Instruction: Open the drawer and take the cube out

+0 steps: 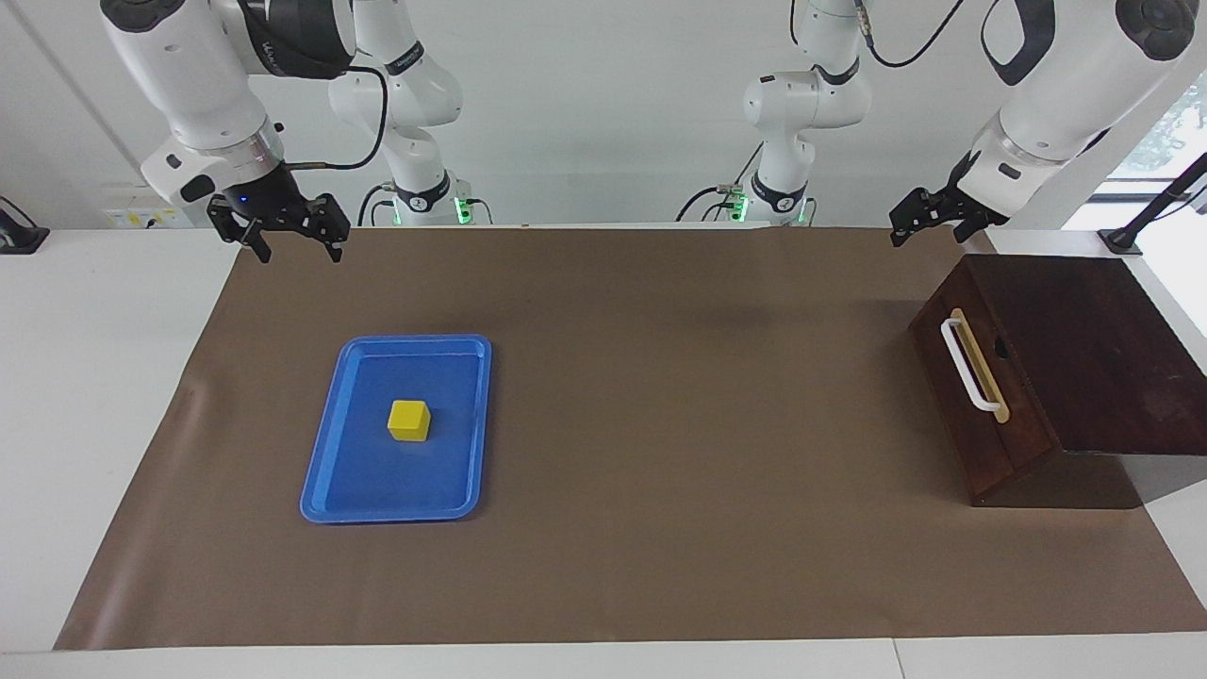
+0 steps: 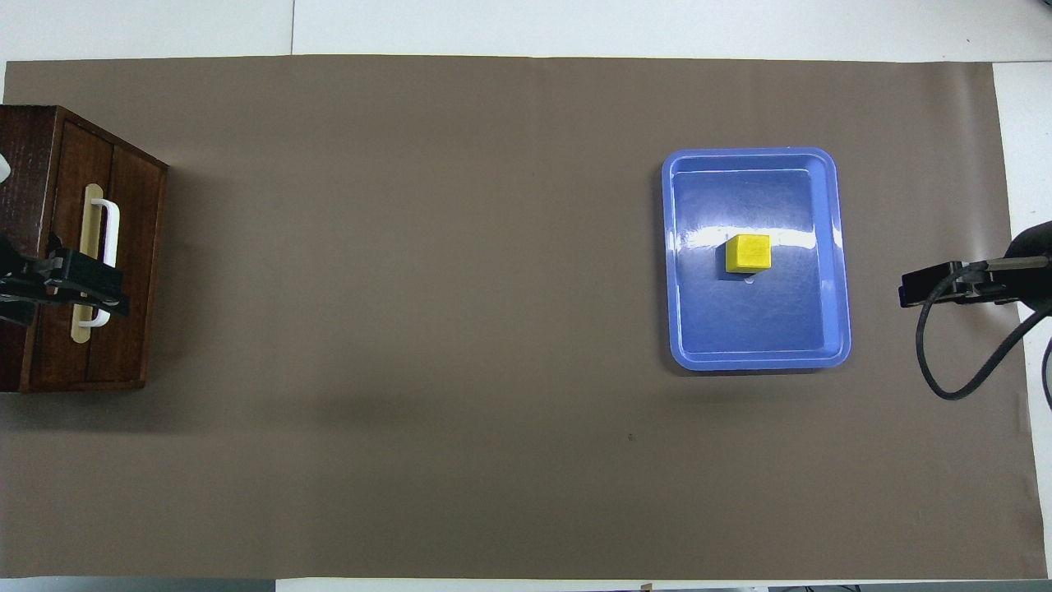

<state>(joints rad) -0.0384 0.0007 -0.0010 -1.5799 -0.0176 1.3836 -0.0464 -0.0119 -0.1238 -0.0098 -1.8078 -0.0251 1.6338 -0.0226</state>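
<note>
The dark wooden drawer [image 1: 960, 401] sits pushed shut in its cabinet [image 1: 1084, 349] at the left arm's end of the table, its white bar handle [image 1: 969, 368] free. The small yellow cube [image 1: 408, 421] rests in a flat blue tray [image 1: 325, 471] toward the right arm's end. My left gripper [image 1: 907, 229] hangs open and empty high over the drawer front [image 2: 131, 247], touching nothing. My right gripper [image 1: 297, 253] points down, open and empty, in the air over the mat's edge beside the tray. In the overhead view the cube [image 2: 748, 253] lies mid-tray.
A brown mat [image 1: 660, 424] covers most of the white table. The blue tray [image 2: 840, 271] and the cabinet [image 2: 25, 148] are the only things standing on it. A black cable [image 2: 937, 362] loops from the right wrist.
</note>
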